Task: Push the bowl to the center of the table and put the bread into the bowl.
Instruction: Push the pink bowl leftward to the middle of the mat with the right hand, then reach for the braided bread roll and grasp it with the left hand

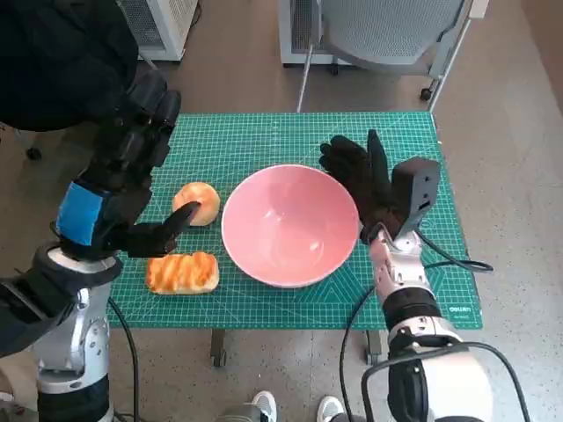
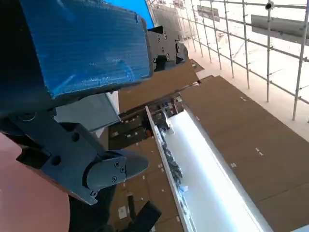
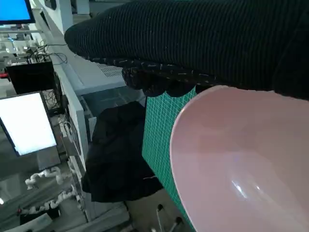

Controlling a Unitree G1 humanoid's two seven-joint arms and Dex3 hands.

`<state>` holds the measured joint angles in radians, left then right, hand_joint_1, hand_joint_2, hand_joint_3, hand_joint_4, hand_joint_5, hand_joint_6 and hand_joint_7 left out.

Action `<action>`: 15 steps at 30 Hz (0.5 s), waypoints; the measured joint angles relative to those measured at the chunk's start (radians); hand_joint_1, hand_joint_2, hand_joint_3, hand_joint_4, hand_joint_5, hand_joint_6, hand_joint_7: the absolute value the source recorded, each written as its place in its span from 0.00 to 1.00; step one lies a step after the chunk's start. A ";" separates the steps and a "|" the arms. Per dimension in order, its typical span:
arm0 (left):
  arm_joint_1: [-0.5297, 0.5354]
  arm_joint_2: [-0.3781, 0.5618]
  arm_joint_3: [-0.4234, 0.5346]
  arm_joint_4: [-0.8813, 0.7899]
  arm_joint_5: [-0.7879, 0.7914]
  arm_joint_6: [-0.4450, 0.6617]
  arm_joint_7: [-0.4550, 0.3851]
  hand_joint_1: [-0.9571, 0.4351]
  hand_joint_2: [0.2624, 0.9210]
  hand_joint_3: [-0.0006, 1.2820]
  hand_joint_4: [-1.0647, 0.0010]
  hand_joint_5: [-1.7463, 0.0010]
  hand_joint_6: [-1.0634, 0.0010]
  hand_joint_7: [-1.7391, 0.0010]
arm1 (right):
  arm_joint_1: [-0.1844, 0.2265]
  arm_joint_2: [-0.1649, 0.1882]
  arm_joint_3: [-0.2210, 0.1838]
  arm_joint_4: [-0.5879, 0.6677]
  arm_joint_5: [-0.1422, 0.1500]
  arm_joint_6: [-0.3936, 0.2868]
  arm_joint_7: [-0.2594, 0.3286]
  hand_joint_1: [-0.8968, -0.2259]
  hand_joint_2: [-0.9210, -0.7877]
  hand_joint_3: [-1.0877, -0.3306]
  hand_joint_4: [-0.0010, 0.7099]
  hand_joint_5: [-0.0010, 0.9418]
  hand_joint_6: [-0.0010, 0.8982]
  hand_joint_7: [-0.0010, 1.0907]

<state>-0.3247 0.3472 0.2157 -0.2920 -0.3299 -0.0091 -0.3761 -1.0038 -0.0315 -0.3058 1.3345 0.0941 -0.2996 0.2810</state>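
A pink bowl (image 1: 290, 224) stands empty near the middle of the green cutting mat (image 1: 264, 141). My right hand (image 1: 361, 180), in its black glove, lies with fingers spread against the bowl's right rim and holds nothing. The right wrist view shows the glove (image 3: 203, 38) just above the bowl's rim (image 3: 241, 159). A round bun (image 1: 198, 204) lies left of the bowl, and a flat toasted bread (image 1: 182, 272) lies nearer the front edge. My left hand (image 1: 114, 193) hovers at the mat's left side, fingers apart. One black finger (image 1: 171, 224) reaches to the bun's near side.
A chair draped in dark clothing (image 1: 53, 53) stands at the table's far left corner. A chair base and white units (image 1: 387, 35) are behind the table. A black cable (image 1: 440, 259) crosses the mat's right front corner. Shoes (image 1: 264, 406) show below the front edge.
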 measured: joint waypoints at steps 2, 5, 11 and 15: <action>0.003 -0.001 0.001 0.000 0.000 -0.001 0.001 0.51 0.50 0.54 1.00 1.00 1.00 0.88 | -0.002 -0.008 -0.004 -0.001 0.000 -0.009 0.008 0.33 0.00 0.20 0.51 0.01 0.46 0.01; 0.008 -0.001 0.003 0.000 0.000 -0.003 0.001 0.51 0.51 0.54 1.00 1.00 1.00 0.88 | -0.008 -0.022 -0.009 -0.006 0.003 -0.034 0.024 0.32 0.00 0.22 0.51 0.01 0.45 0.00; 0.012 -0.004 0.003 0.001 0.000 -0.007 0.008 0.51 0.52 0.53 1.00 1.00 1.00 0.88 | -0.032 -0.059 -0.030 -0.020 0.027 -0.096 0.077 0.30 0.00 0.24 0.51 0.00 0.45 0.00; 0.012 -0.008 0.002 0.003 0.000 -0.012 0.009 0.51 0.52 0.52 1.00 1.00 1.00 0.88 | -0.048 -0.080 -0.046 -0.036 0.053 -0.149 0.136 0.30 0.00 0.25 0.48 0.00 0.44 0.00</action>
<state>-0.3128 0.3391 0.2179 -0.2888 -0.3301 -0.0206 -0.3670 -1.0517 -0.1119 -0.3521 1.2989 0.1467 -0.4490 0.4167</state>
